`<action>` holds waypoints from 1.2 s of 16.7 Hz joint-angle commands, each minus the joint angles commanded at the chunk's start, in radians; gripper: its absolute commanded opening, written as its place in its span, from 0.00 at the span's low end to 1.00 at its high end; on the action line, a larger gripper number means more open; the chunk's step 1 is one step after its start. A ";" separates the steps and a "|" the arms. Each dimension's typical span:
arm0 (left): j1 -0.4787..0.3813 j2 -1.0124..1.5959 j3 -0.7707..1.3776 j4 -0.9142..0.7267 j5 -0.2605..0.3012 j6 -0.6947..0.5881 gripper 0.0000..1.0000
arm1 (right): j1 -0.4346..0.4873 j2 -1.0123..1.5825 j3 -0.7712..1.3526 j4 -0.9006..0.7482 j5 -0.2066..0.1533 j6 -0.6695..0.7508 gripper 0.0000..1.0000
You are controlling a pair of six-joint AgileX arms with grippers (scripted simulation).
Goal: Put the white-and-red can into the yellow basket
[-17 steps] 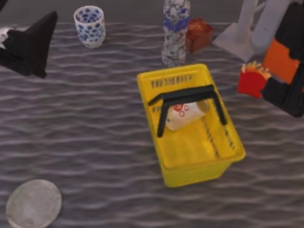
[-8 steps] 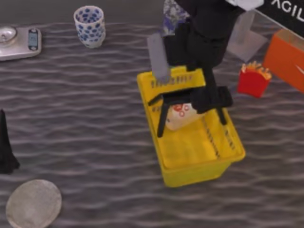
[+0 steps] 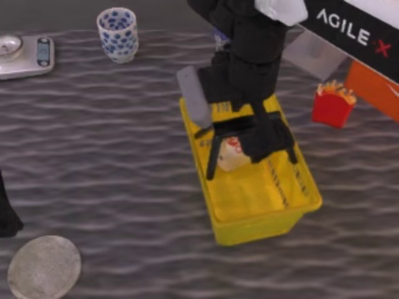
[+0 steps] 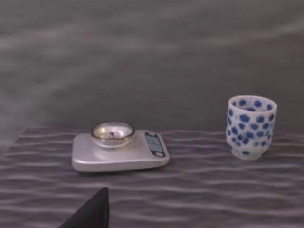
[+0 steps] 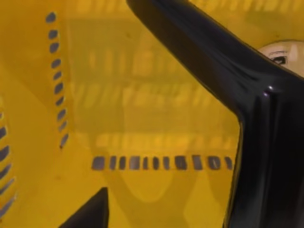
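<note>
The yellow basket stands right of the table's middle with its black handle swung up. The white-and-red can lies on its side inside, under the handle at the basket's far end. My right gripper hangs open over that far end, right at the handle, holding nothing. In the right wrist view the yellow basket floor fills the picture, the handle crosses close by, and a bit of the can peeks past it. My left gripper is parked open at the table's left edge.
A blue-dotted cup and a silver scale stand at the back left. A grey disc lies at the front left. A red fries box and an orange box sit right of the basket. The right arm hides the bottle.
My right arm swung in from the right and came down over the basket's handle. My left arm drew back from the back left to the left edge. The can stayed in the basket.
</note>
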 joint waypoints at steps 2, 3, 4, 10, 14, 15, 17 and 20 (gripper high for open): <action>0.000 0.000 0.000 0.000 0.000 0.000 1.00 | -0.004 0.000 -0.005 0.005 0.000 0.000 1.00; 0.000 0.000 0.000 0.000 0.000 0.000 1.00 | -0.002 -0.002 -0.017 0.015 0.000 -0.001 1.00; 0.000 0.000 0.000 0.000 0.000 0.000 1.00 | -0.001 -0.005 -0.036 0.031 0.000 -0.001 1.00; 0.000 0.000 0.000 0.000 0.000 0.000 1.00 | 0.001 -0.014 -0.104 0.089 0.000 0.000 1.00; 0.000 0.000 0.000 0.000 0.000 0.000 1.00 | 0.001 -0.014 -0.104 0.089 0.000 0.000 0.77; 0.000 0.000 0.000 0.000 0.000 0.000 1.00 | 0.001 -0.014 -0.104 0.089 0.000 0.000 0.70; 0.000 0.000 0.000 0.000 0.000 0.000 1.00 | 0.001 -0.014 -0.104 0.089 0.000 0.000 0.55; 0.000 0.000 0.000 0.000 0.000 0.000 1.00 | 0.001 -0.014 -0.104 0.089 0.000 0.000 0.32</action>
